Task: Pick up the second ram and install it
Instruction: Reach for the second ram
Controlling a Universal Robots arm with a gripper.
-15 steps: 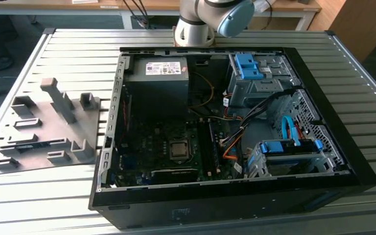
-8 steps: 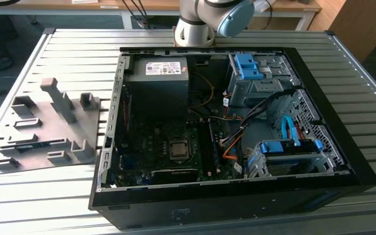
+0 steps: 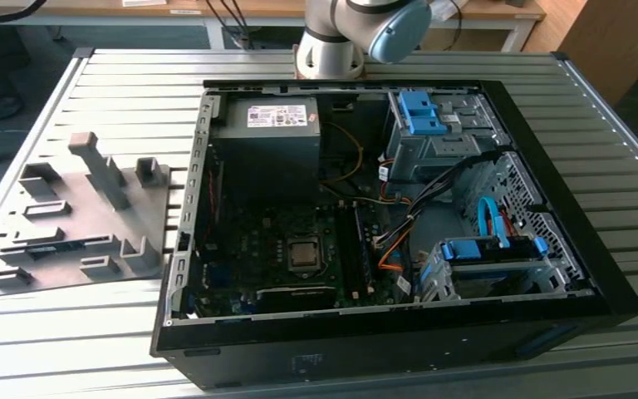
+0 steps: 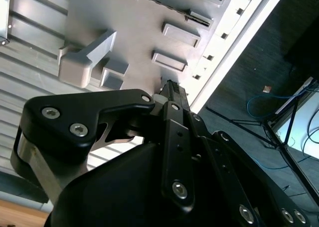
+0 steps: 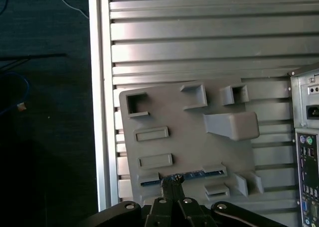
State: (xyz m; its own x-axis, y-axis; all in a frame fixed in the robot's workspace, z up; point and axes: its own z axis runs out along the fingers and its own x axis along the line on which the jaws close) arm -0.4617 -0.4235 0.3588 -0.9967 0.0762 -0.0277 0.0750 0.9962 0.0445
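The second ram (image 5: 194, 175) lies in a long narrow slot of the grey holder tray (image 5: 179, 137), which rests on the slatted metal desk (image 5: 199, 38) beside the open computer case (image 3: 408, 208). Only a blue-green strip of the stick shows above the slot. In both wrist views the hand (image 5: 172, 180) hangs above the tray. Its fingers look drawn together with no clear gap, and it has nothing between them. The stick should be very light and stiff along its length, but it is thin and easy to harm. Bending it, or a hard squeeze on the black chips, could crack it, and its contact edge is best left untouched. Its flat faces are smooth, so a loose pinch may let it slide or swing. The soundest hold is probably across the two flat faces near mid-length, on the exposed upper edge, so the board hangs level and does not tilt in the grip.
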